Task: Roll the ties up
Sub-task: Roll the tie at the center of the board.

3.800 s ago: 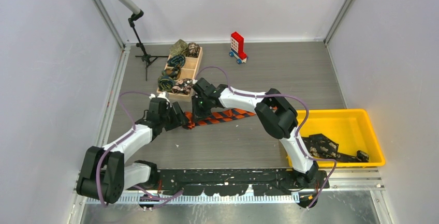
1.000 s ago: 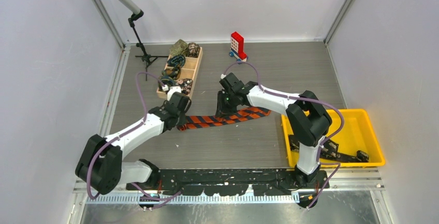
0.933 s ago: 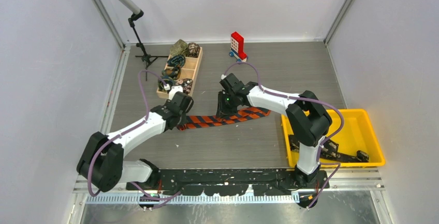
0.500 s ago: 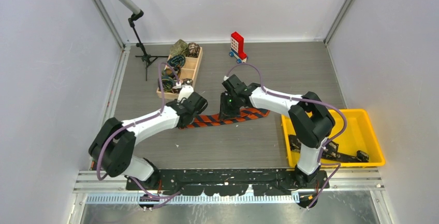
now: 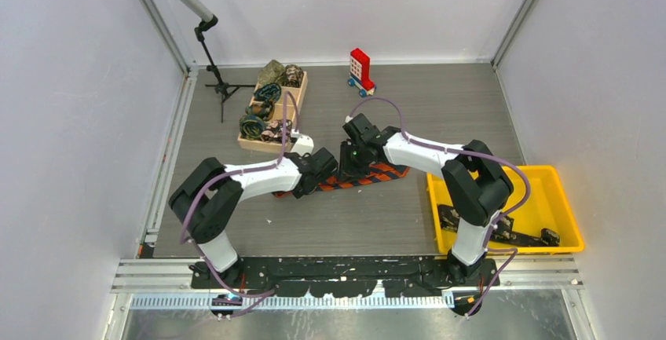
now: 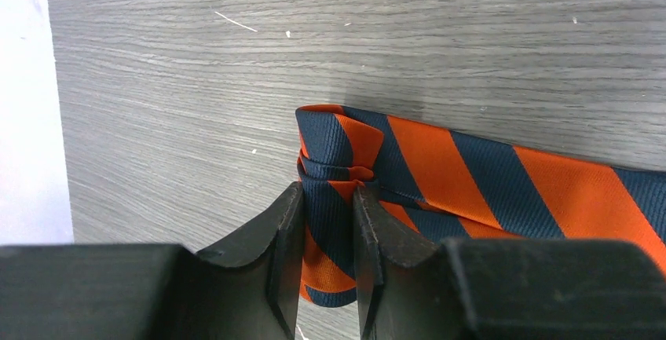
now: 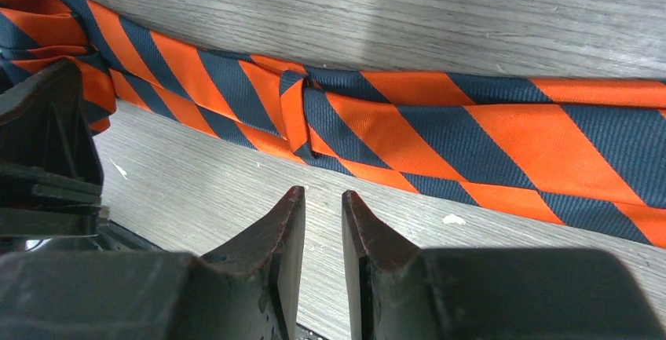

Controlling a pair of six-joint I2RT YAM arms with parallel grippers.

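Risk of loose, skewed roll: left gripper (image 6: 326, 192) pinching started coil of orange-and-black tie (image 6: 471, 171) between fingertips, right gripper (image 7: 322, 196) nearly closed on nothing, flat length just ahead unpinned, free to slide.

I saw the orange-and-navy striped tie (image 5: 375, 175) lying flat across mid-frame on the counter (image 5: 440, 104), its left end folded into a small roll; other rolled ties (image 5: 253, 126) sat upper left.
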